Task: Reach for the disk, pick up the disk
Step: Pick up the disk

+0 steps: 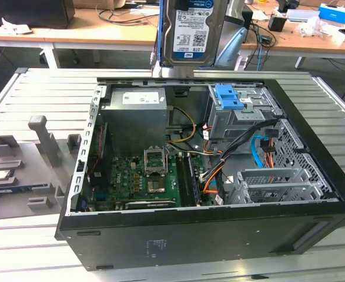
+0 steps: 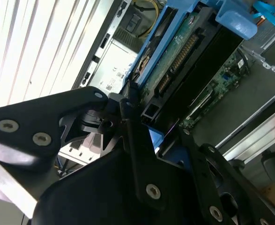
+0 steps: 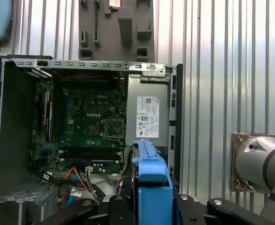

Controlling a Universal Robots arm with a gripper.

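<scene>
On the slatted table point(image 1: 37, 88) the case point(image 1: 207, 247) lies on its side with the panel off. We judge this is so that everything inside can be reached from above. Within it, the board point(image 1: 143, 176) sits toward the exterior view's left, with the power supply point(image 1: 138, 114) against the far wall. The cage point(image 1: 243, 126) with its blue bracket point(image 1: 228, 97) sits toward the exterior view's right. A grey fixture point(image 1: 28, 158) rests on the table at the exterior view's left, beside the case.

The disk point(image 1: 193, 32) hangs upright above the case's far wall, well apart from it. Its label faces the exterior camera and it touches nothing of the case. To us the pick-up reads as done: the disk is out and in the air.

In the second wrist view the gripper point(image 2: 153, 117) has black fingers point(image 2: 135, 140) on either side of the disk point(image 2: 174, 61), which is seen edge-on with its green circuit side and a blue rail showing. In the first wrist view the gripper point(image 3: 151, 201) likewise flanks the disk point(image 3: 151, 173), whose blue rail stands up between the fingers.

The jaws are clenched on the disk — it sits squarely between them, held at one end. We think the grip is taken there so that the rest of the disk stands free of the fingers.
</scene>
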